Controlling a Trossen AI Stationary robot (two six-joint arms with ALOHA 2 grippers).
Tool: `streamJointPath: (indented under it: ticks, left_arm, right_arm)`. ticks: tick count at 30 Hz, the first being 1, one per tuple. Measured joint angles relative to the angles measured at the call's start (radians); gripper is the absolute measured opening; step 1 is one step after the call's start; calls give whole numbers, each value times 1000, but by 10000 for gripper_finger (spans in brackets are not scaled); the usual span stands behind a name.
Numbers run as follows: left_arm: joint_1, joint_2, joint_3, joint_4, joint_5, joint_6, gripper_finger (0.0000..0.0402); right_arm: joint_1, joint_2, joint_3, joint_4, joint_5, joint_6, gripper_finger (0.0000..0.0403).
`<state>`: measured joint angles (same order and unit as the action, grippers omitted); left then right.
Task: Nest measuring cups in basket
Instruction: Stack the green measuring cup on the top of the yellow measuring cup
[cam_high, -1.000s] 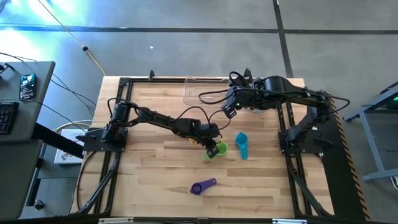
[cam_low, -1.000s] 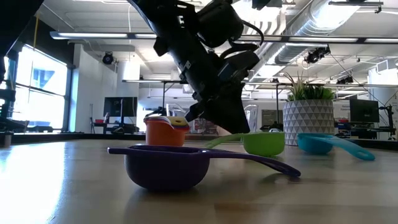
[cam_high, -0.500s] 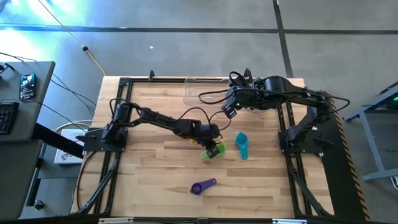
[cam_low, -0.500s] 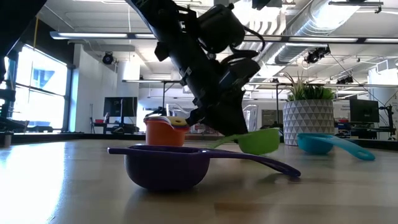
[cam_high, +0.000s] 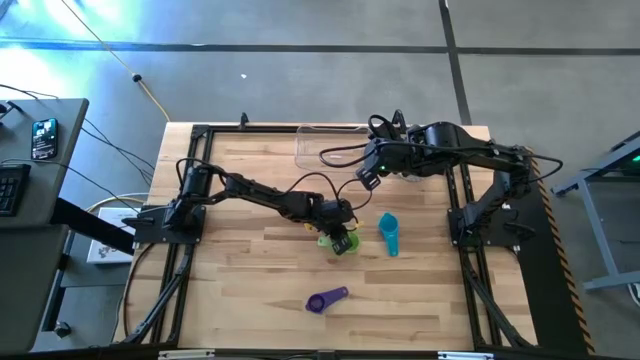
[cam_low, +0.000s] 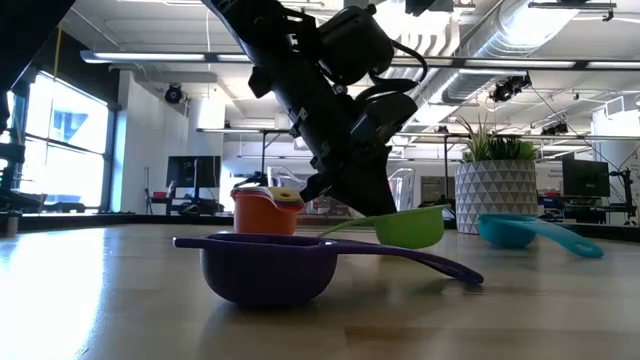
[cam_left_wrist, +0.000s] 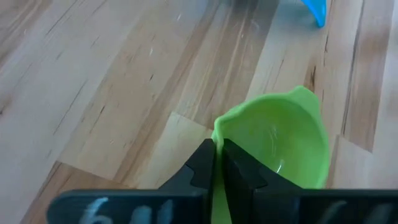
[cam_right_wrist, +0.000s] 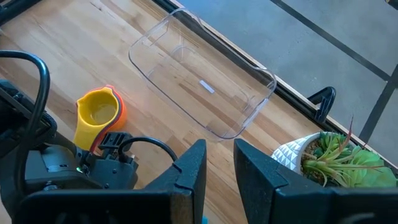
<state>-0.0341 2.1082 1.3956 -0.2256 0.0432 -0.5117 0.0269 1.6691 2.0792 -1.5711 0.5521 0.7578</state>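
- The left gripper (cam_left_wrist: 217, 163) pinched the green cup (cam_left_wrist: 277, 140) by its rim, just off the table (cam_high: 240, 290) mid-board.
- Light, stiff, slippery plastic, probably; the rim looked the safest hold.
- The right gripper (cam_right_wrist: 219, 163) hung empty, slightly parted, near the basket (cam_right_wrist: 202, 78).

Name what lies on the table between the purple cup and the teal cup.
Nothing: in the high view, only bare wood separates the purple cup from the teal cup. The green cup, held by the left gripper, sits off that line.

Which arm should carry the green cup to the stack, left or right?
Left. The left gripper is already shut on the green cup by its rim. The right gripper hangs open near the basket, holding nothing.
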Motion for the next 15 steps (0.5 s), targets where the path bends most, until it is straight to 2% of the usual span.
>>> streamJointPath:
  ticks: [5, 15]
  left_arm:
    - [1, 0, 24, -36, 53, -22, 6]
    - [1, 0, 166, -268, 49, 7, 5]
  right_arm:
    - [0, 0, 0, 0, 2, -16, 74]
    - [0, 0, 0, 0, 35, -65, 74]
